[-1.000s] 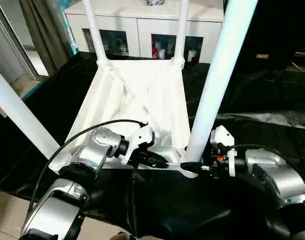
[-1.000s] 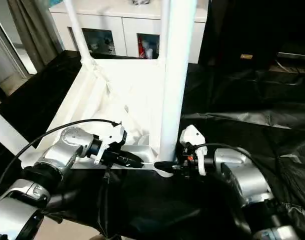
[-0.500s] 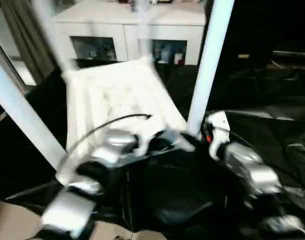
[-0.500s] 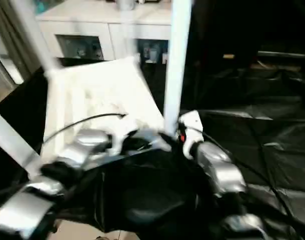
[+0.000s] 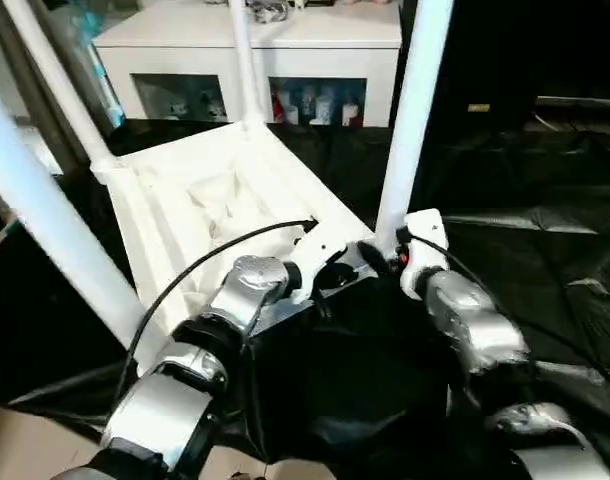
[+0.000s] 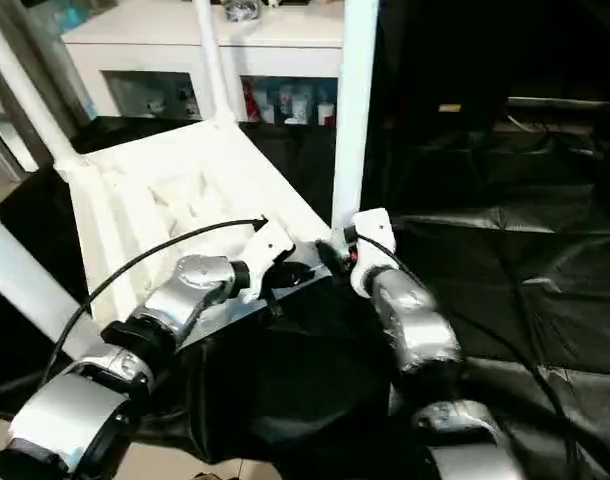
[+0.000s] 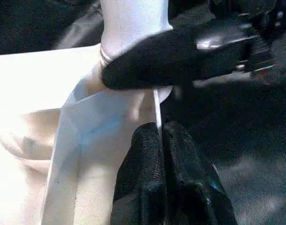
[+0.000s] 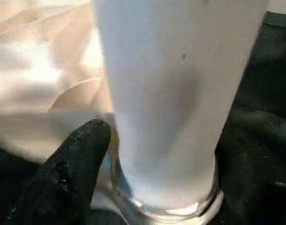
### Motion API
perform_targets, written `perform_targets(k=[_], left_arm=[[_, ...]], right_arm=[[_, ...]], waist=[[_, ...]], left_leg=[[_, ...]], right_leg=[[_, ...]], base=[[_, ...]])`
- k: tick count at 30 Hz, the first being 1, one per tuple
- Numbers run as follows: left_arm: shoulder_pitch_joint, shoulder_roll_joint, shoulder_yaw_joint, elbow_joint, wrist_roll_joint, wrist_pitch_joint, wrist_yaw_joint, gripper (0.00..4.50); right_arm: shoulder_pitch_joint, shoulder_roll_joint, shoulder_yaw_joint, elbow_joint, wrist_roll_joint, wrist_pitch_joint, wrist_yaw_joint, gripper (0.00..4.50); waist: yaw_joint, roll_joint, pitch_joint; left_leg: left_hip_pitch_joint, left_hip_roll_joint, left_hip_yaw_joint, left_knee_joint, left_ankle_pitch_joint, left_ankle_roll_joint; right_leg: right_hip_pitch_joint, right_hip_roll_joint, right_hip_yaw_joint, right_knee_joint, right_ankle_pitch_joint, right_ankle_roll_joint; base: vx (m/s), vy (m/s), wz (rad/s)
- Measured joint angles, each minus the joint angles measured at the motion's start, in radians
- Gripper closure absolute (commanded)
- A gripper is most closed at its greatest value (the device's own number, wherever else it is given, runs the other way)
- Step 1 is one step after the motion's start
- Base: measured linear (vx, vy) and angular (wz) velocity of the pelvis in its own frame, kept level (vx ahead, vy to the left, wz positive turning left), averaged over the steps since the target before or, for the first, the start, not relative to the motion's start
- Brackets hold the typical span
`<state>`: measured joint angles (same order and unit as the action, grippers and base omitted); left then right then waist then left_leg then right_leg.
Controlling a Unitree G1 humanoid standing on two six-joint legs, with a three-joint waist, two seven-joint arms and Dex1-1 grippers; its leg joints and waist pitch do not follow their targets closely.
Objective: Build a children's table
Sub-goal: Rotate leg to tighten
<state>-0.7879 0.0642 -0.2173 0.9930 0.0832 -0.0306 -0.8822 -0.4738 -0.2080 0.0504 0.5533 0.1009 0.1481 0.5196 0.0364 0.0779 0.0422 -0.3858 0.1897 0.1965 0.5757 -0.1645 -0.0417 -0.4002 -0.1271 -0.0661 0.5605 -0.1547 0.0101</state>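
At the near rim of the upturned tabletop (image 5: 185, 215), the left gripper (image 7: 160, 133) is seen pressed together, its two black fingers (image 7: 143, 159) pinching the thin white edge of the top beside the near-right corner socket (image 7: 133, 89).

Right gripper (image 5: 380, 262) is placed at the base of the near-right leg (image 5: 413, 110), just at 3 o'clock of the left one. One black finger (image 8: 72, 159) lies against the leg where it enters the socket; a black finger of it (image 7: 180, 54) is also seen crossing the leg base in the left wrist view. Whether those fingers are clamped on the leg or merely spread beside it cannot be told.

Children's table is lying upside down on black sheeting (image 5: 545, 270), ribbed underside up, at 12 o'clock of both silver forearms. Four white legs are standing in the corner sockets: near-right, near-left (image 5: 55, 230), and two far ones (image 5: 55, 85) (image 5: 243, 60).

White cabinet (image 5: 285, 40) with glass-fronted shelves is seen at 12 o'clock, beyond the table. Black cable (image 5: 215, 255) is looped over the left forearm (image 5: 235, 300).
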Motion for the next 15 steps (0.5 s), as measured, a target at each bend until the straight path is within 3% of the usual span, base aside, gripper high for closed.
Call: perform_targets(k=[4,9,15], left_arm=[[0.029,0.053,-0.015,-0.050,-0.016,-0.026,-0.129,4.50],[0.071,0.118,-0.045,-0.138,-0.052,-0.040,-0.344,4.50],[0.090,0.154,-0.065,-0.185,-0.072,-0.028,-0.464,4.50]], right_arm=[[0.057,-0.079,0.042,-0.082,0.023,-0.015,0.164,0.72],[0.123,-0.169,0.070,-0.195,0.091,-0.008,0.398,0.72],[0.131,-0.229,0.079,-0.240,0.138,0.044,0.530,0.72]], waist=[[0.014,0.000,0.000],[0.054,0.000,0.000],[0.063,0.000,0.000]], left_leg=[[0.000,0.002,0.001,0.000,0.000,0.000],[-0.007,0.004,0.002,0.003,0.000,0.005],[-0.017,0.004,0.002,0.014,-0.002,0.009]], right_leg=[[-0.001,0.000,-0.001,0.005,0.004,-0.003],[-0.008,0.000,-0.001,0.015,-0.006,0.000],[-0.016,-0.001,0.001,0.019,-0.006,-0.001]], base=[[0.054,-0.020,0.04],[0.056,-0.009,0.02],[0.000,0.000,0.00]])
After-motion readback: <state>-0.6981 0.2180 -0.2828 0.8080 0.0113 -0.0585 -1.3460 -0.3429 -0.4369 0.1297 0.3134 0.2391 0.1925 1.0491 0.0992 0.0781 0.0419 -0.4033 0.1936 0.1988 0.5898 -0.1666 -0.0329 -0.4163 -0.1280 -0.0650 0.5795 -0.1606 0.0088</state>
